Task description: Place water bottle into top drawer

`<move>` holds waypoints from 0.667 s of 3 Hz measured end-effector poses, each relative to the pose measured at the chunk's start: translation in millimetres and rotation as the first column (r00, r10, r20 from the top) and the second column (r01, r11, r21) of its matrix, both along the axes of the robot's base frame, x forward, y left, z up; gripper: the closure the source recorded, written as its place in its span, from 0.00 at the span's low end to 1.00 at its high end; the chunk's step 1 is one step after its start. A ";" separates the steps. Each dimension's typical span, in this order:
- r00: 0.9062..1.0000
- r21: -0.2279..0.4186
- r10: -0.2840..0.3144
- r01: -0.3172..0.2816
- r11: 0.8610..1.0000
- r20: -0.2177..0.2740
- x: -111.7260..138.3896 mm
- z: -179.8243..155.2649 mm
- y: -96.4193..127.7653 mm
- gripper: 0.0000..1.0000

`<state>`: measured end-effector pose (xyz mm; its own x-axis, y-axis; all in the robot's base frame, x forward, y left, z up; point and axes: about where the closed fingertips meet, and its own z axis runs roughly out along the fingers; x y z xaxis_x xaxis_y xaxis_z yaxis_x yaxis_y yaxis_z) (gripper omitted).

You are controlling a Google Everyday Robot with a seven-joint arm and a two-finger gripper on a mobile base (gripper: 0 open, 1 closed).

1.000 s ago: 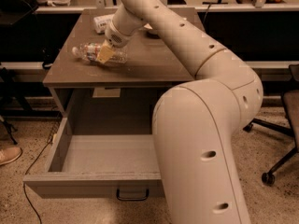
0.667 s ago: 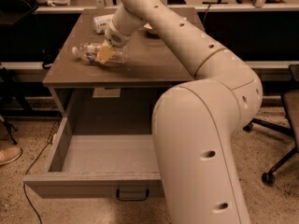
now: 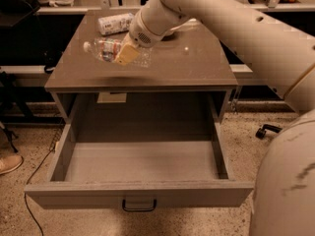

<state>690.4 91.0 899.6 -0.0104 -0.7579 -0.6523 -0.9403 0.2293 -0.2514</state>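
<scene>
Camera view looks down on the robot's white arm (image 3: 236, 28), the biggest thing in the frame, which sweeps from the right edge up and across to the upper middle. Its rounded body (image 3: 288, 181) fills the lower right corner.

Next in size is the grey-brown cabinet, whose flat counter (image 3: 197, 68) spans the upper centre of the frame. Below it the top drawer (image 3: 142, 161) is pulled far out toward the bottom of the frame. Its grey floor is bare, and a small dark loop handle (image 3: 139, 205) sits on the front panel at bottom centre. A pale tag (image 3: 111, 98) is stuck inside the cabinet opening, just under the counter's front edge.

A bottle wrapped in white label (image 3: 115, 23) lies on its side at the upper left of the counter. Just below it in the frame is the water bottle (image 3: 106, 48), also on its side but held above the counter. Its white cap points toward the left edge of the frame and its red-and-blue band is near the cap.

The gripper (image 3: 127, 55) is closed on the clear body of the water bottle, at the end away from the cap, with its tan tip overlapping the plastic. It is clenched on the bottle and holds it up off the counter.

A shoe (image 3: 10, 163) shows at the left edge, and a dark caster (image 3: 263, 131) stands on the floor to the right of the cabinet.
</scene>
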 end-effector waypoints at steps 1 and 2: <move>1.000 0.001 0.003 -0.003 1.000 0.001 -0.8 0.1 0.6 1.00; 1.000 0.006 -0.017 0.018 1.000 -0.021 -16.8 -5.7 -10.4 1.00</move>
<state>673.7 80.6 893.9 -0.0374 -0.7532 -0.6568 -0.9412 0.2474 -0.2301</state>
